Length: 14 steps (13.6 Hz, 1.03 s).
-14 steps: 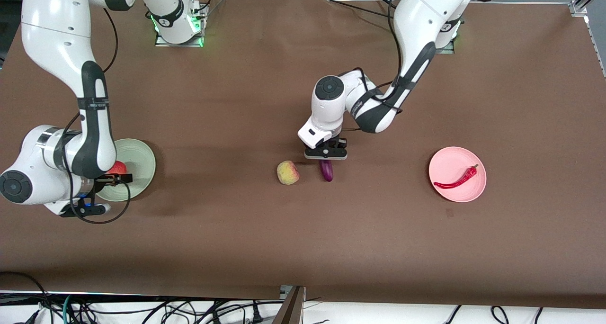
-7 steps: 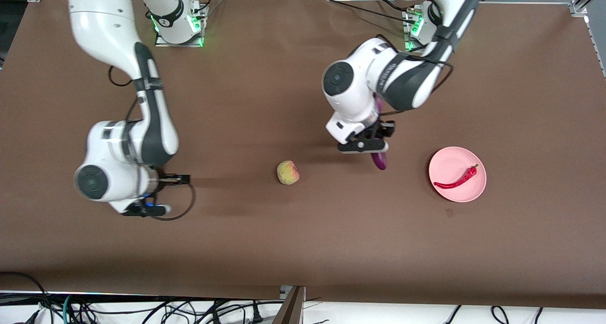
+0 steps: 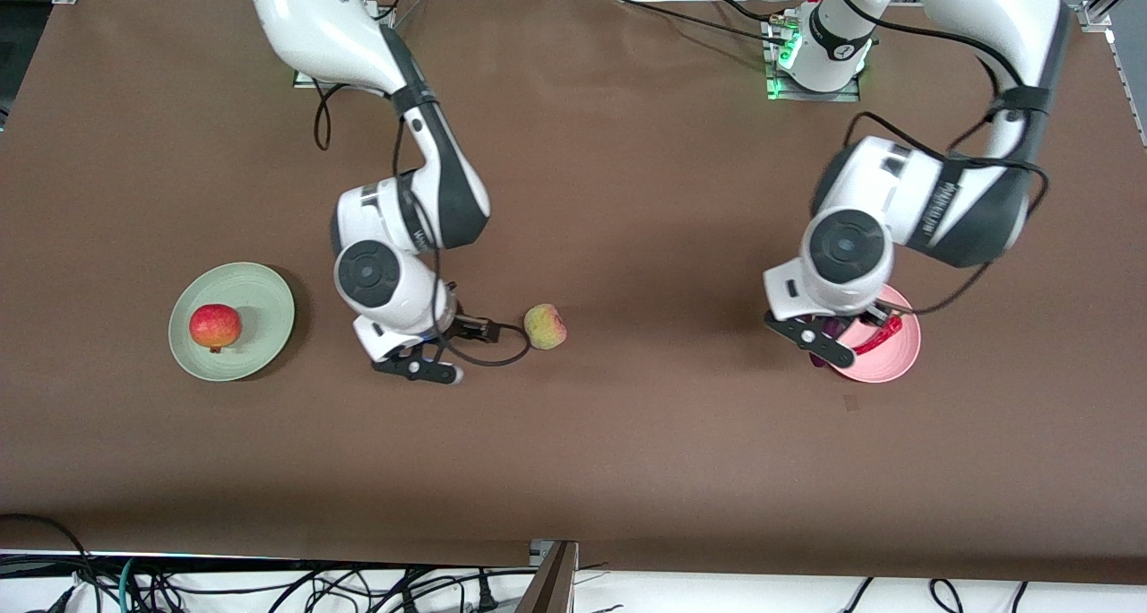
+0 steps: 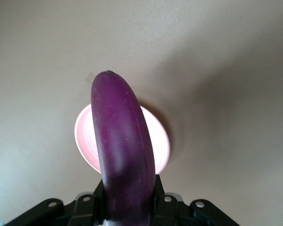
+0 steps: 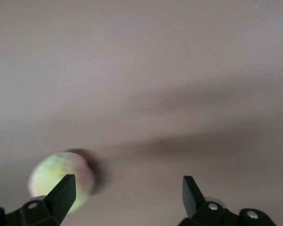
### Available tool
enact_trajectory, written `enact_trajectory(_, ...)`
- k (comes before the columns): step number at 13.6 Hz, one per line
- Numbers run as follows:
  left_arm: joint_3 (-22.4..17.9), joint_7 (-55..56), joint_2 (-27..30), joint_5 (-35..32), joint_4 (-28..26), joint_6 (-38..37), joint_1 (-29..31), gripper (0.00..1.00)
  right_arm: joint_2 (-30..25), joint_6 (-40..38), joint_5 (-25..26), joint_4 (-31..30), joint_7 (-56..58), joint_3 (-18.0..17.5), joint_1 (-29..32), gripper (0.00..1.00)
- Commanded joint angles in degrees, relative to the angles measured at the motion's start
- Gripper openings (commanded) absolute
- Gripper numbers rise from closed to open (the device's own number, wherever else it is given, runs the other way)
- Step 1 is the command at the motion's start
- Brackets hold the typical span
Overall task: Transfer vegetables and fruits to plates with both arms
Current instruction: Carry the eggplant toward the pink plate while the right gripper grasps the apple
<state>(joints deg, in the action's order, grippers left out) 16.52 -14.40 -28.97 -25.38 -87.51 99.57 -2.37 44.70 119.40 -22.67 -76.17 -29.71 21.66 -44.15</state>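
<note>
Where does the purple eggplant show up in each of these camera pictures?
Front view: eggplant barely visible, held under the left gripper over the pink plate.
Left wrist view: eggplant fills the centre, clamped.
Right wrist view: not in it.
Shared landmark: the pink plate.

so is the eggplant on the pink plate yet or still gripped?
Still gripped. In the left wrist view the eggplant sticks out from the left tool, hanging over the pink plate, not lying on it.
</note>
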Motion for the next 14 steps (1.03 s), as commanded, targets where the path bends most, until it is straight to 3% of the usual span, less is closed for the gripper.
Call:
enact_trajectory(1,1.1,-13.4,-3.9,-0.5,-0.1,2.6,4.1,0.11,2.7,7.5,-1.3,0.0,-5.9,-0.7,-3.7,1.00)
enact_trajectory(3,1.1,-24.0,-5.9,0.1,-1.2,5.8,7.0,0.12,4.0,11.4,-1.3,-0.1,-8.7,-1.1,-5.2,1.00)
enact_trajectory(7,1.1,-28.4,-7.2,0.2,-7.1,12.9,11.6,0.17,6.2,12.5,-1.2,-0.2,-9.0,-1.2,-7.2,1.00)
enact_trajectory(8,1.1,-28.5,-7.2,0.2,-8.6,14.8,12.4,0.25,6.7,13.1,-1.2,-0.2,-8.9,-1.2,-7.2,1.00)
enact_trajectory(10,1.1,-29.2,-8.8,0.2,-9.3,15.4,13.0,0.52,7.4,14.5,-1.3,-0.2,-8.9,-1.3,-7.3,1.00)
enact_trajectory(11,1.1,-29.2,-8.9,0.5,-9.3,15.5,12.9,0.72,7.4,14.9,-1.3,-0.2,-8.9,-1.2,-7.4,1.00)
enact_trajectory(12,1.2,-29.4,-8.7,0.9,-9.1,15.4,13.0,1.00,7.7,15.1,-1.3,-0.2,-9.0,-1.3,-7.6,1.00)
enact_trajectory(14,1.2,-29.5,-8.6,1.0,-9.1,15.3,13.0,1.00,8.4,15.2,-1.2,-0.1,-9.0,-2.4,-7.7,1.00)
